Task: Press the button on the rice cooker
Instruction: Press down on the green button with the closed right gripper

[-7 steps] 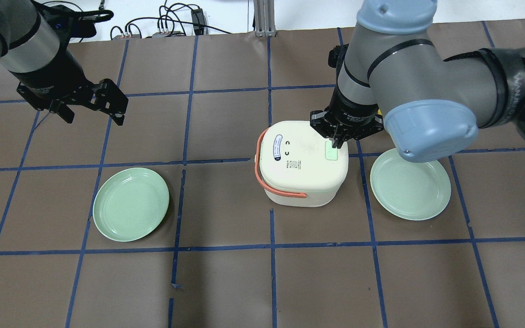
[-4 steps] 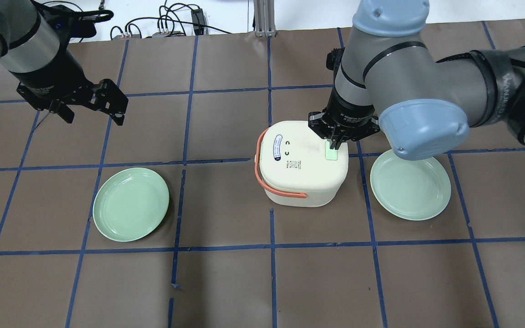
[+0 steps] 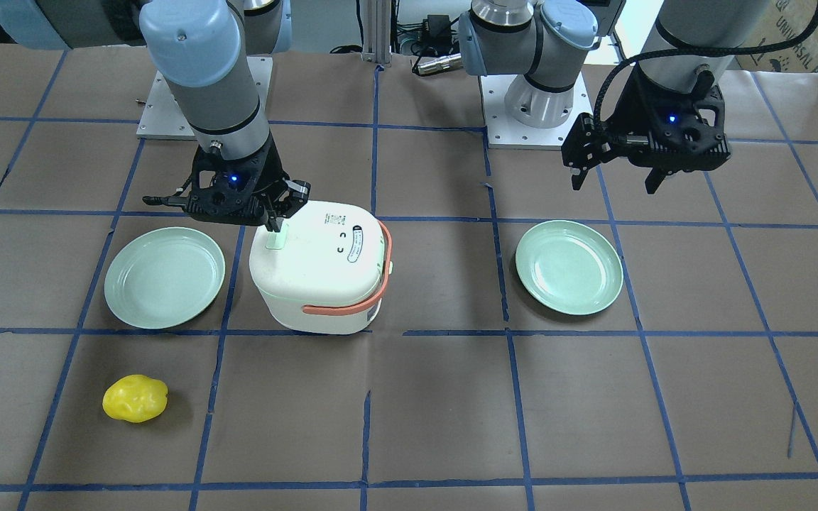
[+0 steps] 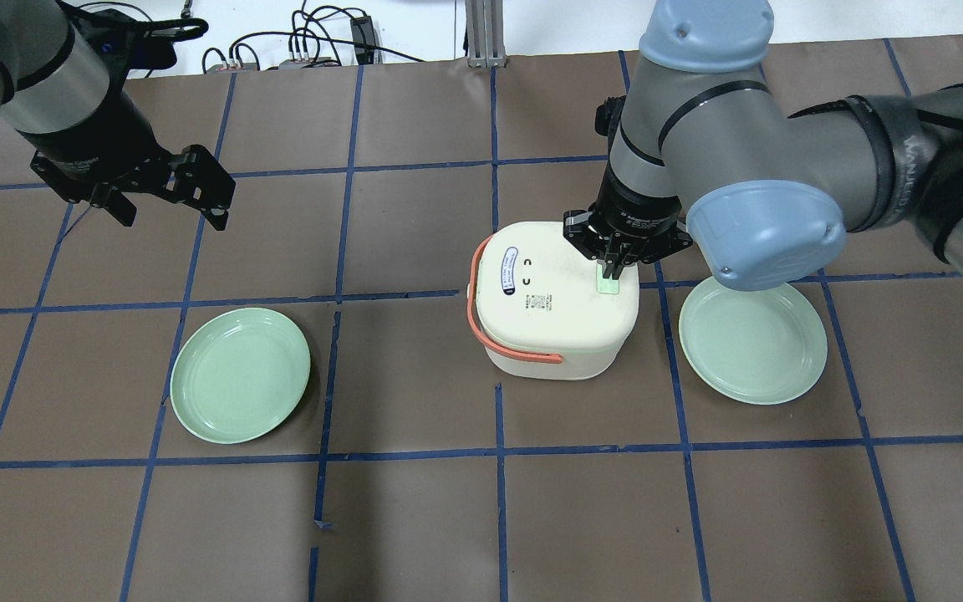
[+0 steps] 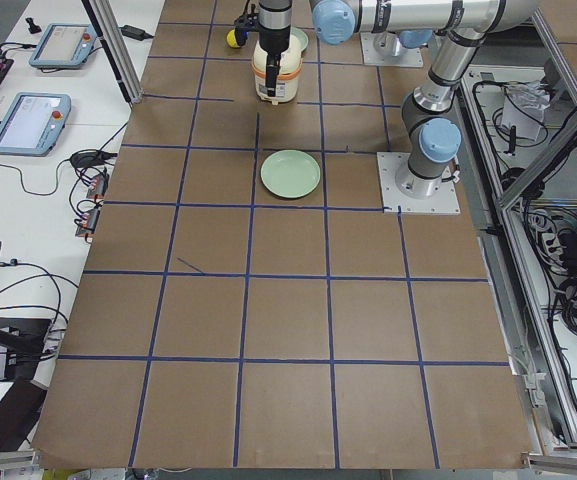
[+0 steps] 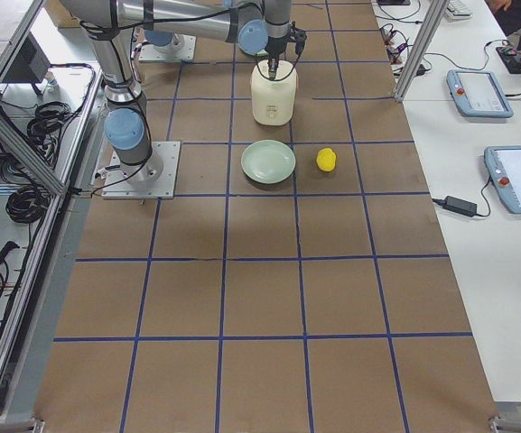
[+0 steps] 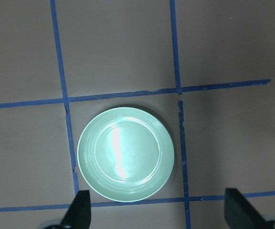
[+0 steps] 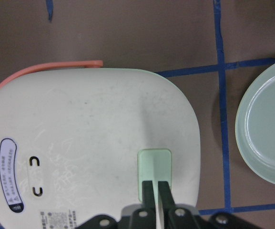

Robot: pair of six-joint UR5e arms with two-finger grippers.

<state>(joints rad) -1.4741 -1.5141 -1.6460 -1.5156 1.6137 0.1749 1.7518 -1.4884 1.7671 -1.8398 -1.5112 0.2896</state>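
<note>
Update: over the last second the right gripper (image 4: 618, 269) crept down. Its tips now cover the far half of the button (image 4: 608, 285), where a second ago they sat at its far edge. The fingers (image 8: 149, 193) are pinched narrow, nearly together, holding nothing and used as a poker. The front view puts the tips on or just above the button; I can't confirm contact or travel.

The rice cooker (image 4: 552, 297) hasn't shifted. Lid down, orange handle (image 4: 476, 313) folded around the body. It sits mid-surface, button on the lid's right edge. My read: alignment is done, the press is starting or about to, and only a short straight push down is left.

Left gripper (image 4: 165, 196) is unchanged: spread wide, empty, parked high over the far left, well apart from the cooker. Its wrist cam looks down on the left plate (image 7: 126, 153).

Clearance:
- Right plate (image 4: 752, 339) is just beside the cooker on the button side, not touching. The right arm's elbow hangs over it, so avoid sideways drift.
- Yellow item (image 3: 135, 398) sits far right, well clear.
- Surface (image 4: 415, 518) edges are a long way off in both side views.
- Straight up looks like the clean exit.

Risk: tips are off the button's centre, so the push could slip or nudge the cooker.
</note>
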